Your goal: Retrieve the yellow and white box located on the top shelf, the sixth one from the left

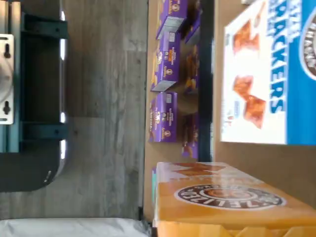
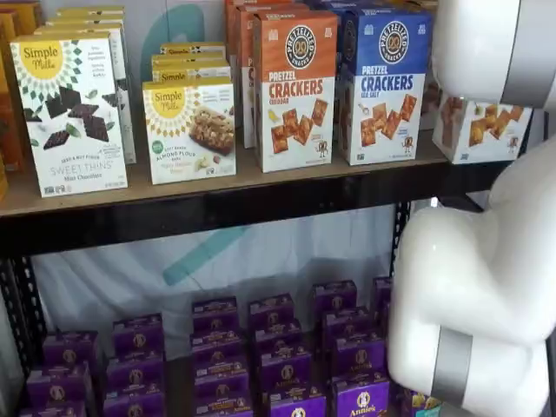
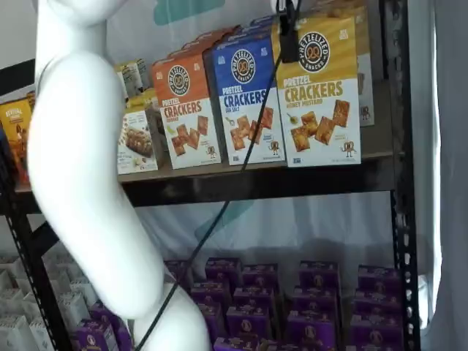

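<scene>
The yellow and white box (image 3: 319,91) stands upright at the right end of the top shelf (image 3: 256,174), right of the blue-and-white box (image 3: 245,95). In a shelf view only its white lower part (image 2: 482,130) shows, behind the white arm. It shows close up in the wrist view (image 1: 232,197), with its round black logo. One black finger of my gripper (image 3: 289,36) hangs from the view's top edge with a cable, against the box's upper left corner. I cannot tell whether the gripper is open or closed on the box.
An orange-and-white cheddar box (image 2: 294,87) and Simple Mills boxes (image 2: 74,113) stand further left on the top shelf (image 2: 261,187). Several purple boxes (image 2: 278,356) fill the shelf below. A black upright (image 3: 398,183) stands right of the box. The white arm (image 3: 88,183) crosses in front.
</scene>
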Robot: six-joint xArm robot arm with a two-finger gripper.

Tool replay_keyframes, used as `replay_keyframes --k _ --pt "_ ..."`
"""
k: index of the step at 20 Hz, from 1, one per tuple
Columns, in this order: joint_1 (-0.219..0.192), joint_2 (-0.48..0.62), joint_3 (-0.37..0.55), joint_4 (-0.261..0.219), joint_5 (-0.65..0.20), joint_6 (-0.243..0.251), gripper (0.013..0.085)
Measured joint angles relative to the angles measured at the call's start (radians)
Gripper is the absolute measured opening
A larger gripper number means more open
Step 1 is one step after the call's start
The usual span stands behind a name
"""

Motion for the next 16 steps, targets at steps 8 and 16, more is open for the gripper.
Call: replay_keyframes --k 8,16 --pt "-0.028 -0.107 0.074 -0.018 0.076 -0.029 0.0570" --pt "0.039 -0.173 0.121 -0.027 0.128 0.038 0.0570"
